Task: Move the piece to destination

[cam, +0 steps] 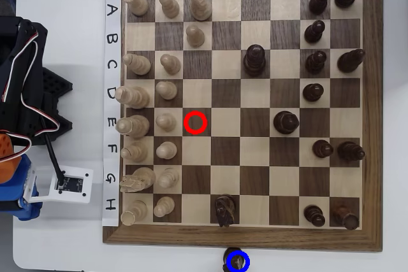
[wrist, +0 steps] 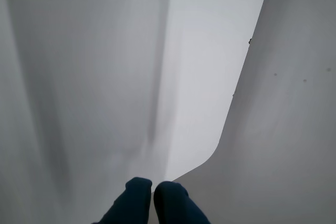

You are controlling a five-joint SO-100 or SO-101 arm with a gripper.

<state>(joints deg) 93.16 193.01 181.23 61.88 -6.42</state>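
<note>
Piece point(cam: 236, 258) sits inside the blue ring point(cam: 237, 262), on white tabletop point(cam: 64, 246) just off the board's point(cam: 242, 239) bottom edge in overhead view, so placement looks done or nearly so. Claw point(wrist: 153, 186) closed, tips touching, empty, over bare white surface in wrist view. Arm point(cam: 25, 93) parked at tabletop's left side. If anything remains: keep clear, don't brush the piece, check it stands centred.
</note>
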